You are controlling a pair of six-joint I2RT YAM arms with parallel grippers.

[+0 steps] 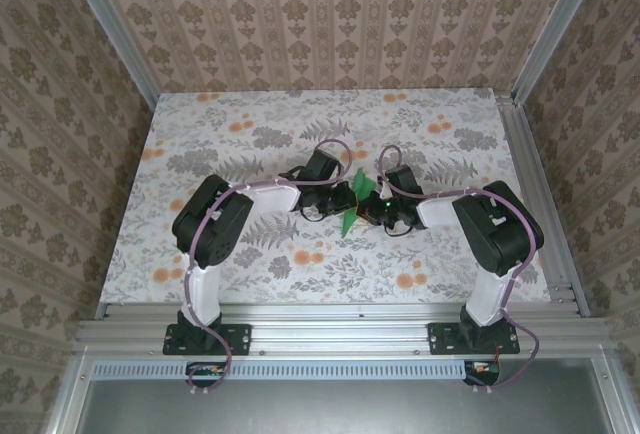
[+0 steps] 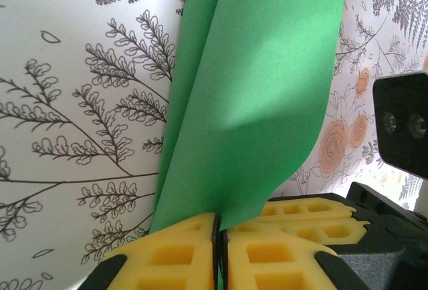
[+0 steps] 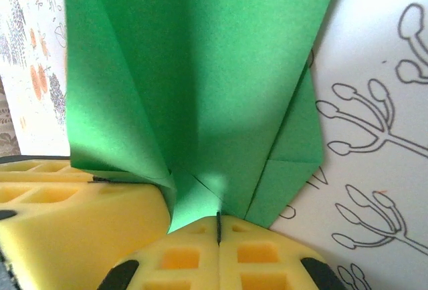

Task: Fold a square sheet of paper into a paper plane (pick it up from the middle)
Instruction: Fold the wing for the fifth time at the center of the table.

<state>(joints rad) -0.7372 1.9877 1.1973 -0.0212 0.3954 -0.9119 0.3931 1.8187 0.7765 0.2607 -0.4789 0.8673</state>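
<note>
The square sheet of paper (image 1: 351, 206) is bright green and folded into a narrow creased shape, held up over the middle of the table between both grippers. My left gripper (image 2: 221, 236) is slightly open at its lower edge, and the paper (image 2: 254, 89) rises from the yellow pads as two leaning flaps. My right gripper (image 3: 219, 226) is shut on the paper (image 3: 200, 69) at a corner where several creases meet. The two grippers are side by side, almost touching. Whether it has the shape of a paper plane I cannot tell.
The floral table top (image 1: 250, 134) lies under the paper, with metal rails (image 1: 540, 204) along its right and near edges. In the left wrist view the right gripper's yellow fingers (image 2: 314, 213) sit close by; in the right wrist view a left finger (image 3: 67, 210) does.
</note>
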